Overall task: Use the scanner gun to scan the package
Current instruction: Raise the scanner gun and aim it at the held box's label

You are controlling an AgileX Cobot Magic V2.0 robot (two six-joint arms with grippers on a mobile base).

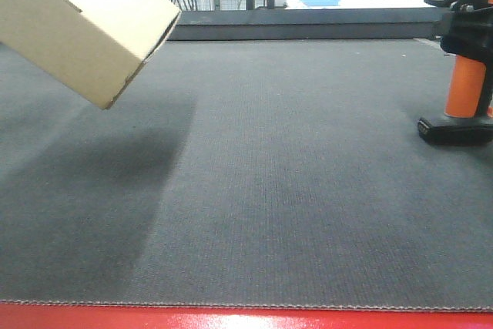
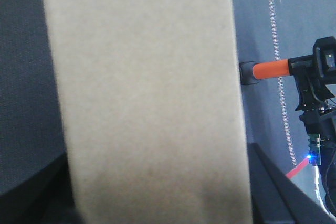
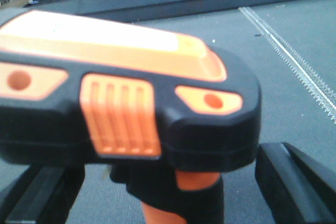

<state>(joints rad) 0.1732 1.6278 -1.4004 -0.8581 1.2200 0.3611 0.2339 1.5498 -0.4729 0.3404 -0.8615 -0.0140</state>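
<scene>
Exterior front-facing view: task part done. Over the grey worktop (image 1: 293, 190), the package (image 1: 85, 21) is carried aloft and tilted at upper left. It is judged to be clamped by the left claw (image 2: 152, 195), whose dark fingers are seen on either side of the box. The scanner gun (image 1: 466, 86) is stood upright at far right, well apart from the package, its base seemingly on the worktop. Its handle is straddled by the right claw (image 3: 168, 192); whether that claw is clenched cannot be told. No barcode label is shown, so aiming and scanning are judged to remain.
</scene>
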